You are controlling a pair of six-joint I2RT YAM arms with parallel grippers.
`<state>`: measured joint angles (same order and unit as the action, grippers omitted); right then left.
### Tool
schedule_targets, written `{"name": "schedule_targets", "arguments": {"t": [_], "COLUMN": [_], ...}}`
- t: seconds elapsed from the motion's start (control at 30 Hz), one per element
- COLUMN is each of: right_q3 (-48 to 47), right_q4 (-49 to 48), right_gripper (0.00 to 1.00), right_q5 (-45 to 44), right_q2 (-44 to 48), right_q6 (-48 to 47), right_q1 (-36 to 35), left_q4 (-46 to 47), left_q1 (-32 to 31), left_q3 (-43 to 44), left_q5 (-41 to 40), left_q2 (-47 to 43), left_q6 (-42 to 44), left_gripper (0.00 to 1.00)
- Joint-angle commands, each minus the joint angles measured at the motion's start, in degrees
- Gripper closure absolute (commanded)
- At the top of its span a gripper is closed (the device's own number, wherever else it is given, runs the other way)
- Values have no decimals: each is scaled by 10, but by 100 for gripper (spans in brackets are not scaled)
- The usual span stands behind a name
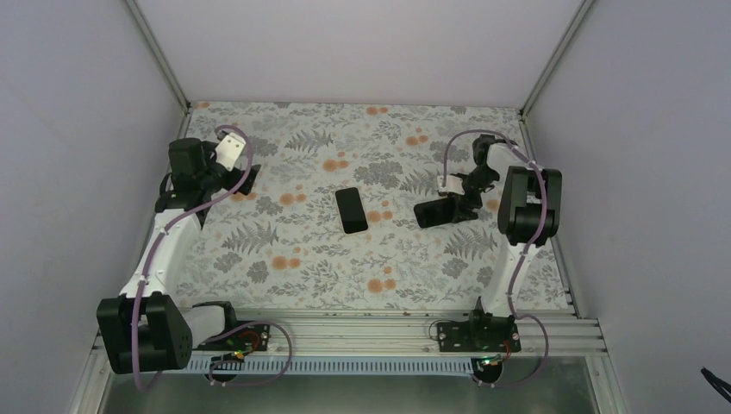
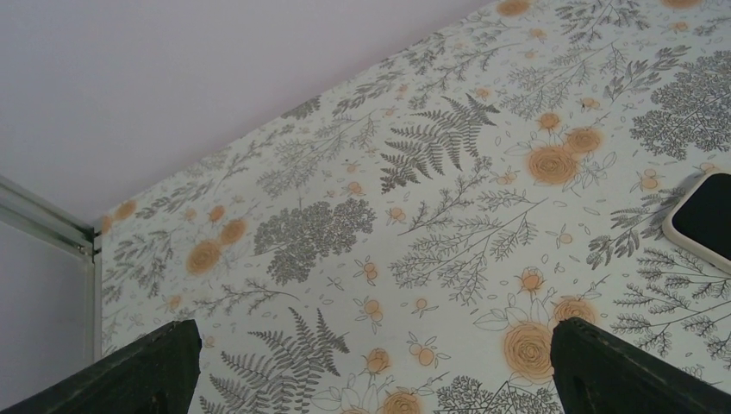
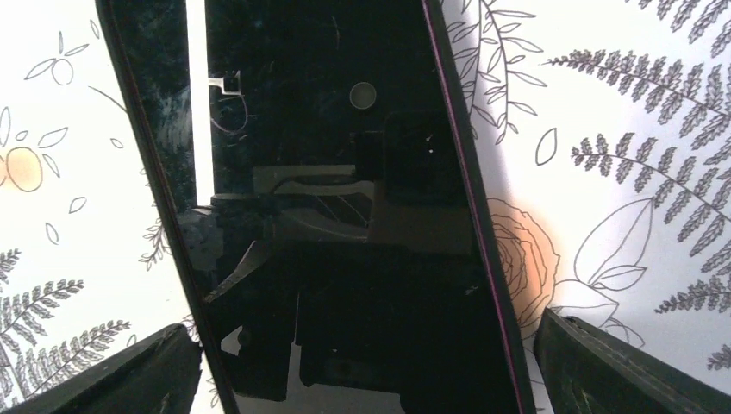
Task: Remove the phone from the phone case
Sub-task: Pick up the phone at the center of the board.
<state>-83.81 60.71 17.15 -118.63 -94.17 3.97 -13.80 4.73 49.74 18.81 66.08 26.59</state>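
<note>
The phone lies flat at the middle of the table, black glass up; its pale rim shows at the right edge of the left wrist view. The black phone case lies to its right, apart from it. In the right wrist view the case fills the space between my right gripper's fingers, glossy, with a small round reflection in it. The left finger is at the case's edge; a thin gap shows at the right finger. My left gripper is open and empty at the far left.
The floral cloth covers the table. Grey walls close in the left, back and right sides. A metal corner post stands near the left gripper. An aluminium rail with the arm bases runs along the near edge.
</note>
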Motion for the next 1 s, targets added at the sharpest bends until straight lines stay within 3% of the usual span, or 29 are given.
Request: {"name": "schedule_targets", "arguments": {"t": [0.0, 0.3, 0.37, 0.57, 0.73, 0.97], "right_q3": [38, 245, 276, 280, 273, 256], "right_q4": [18, -233, -269, -272, -253, -206], "right_gripper": [1, 8, 16, 34, 37, 38], "right_q5": [-47, -97, -105, -88, -20, 114], "right_q2": [-8, 114, 131, 130, 153, 238], "right_q6": [9, -35, -36, -1, 36, 85], "right_q1": [4, -1, -3, -4, -4, -6], "left_q4": [14, 17, 13, -11, -45, -146], "left_q1": [0, -13, -25, -88, -138, -212], "left_q3": [-10, -11, -4, 44, 107, 238], "left_q5": [14, 6, 0, -33, -20, 82], "left_q2": [-1, 1, 7, 36, 74, 166], "left_q6": [7, 19, 23, 36, 42, 52], "left_gripper": [0, 0, 0, 0, 0, 0]}}
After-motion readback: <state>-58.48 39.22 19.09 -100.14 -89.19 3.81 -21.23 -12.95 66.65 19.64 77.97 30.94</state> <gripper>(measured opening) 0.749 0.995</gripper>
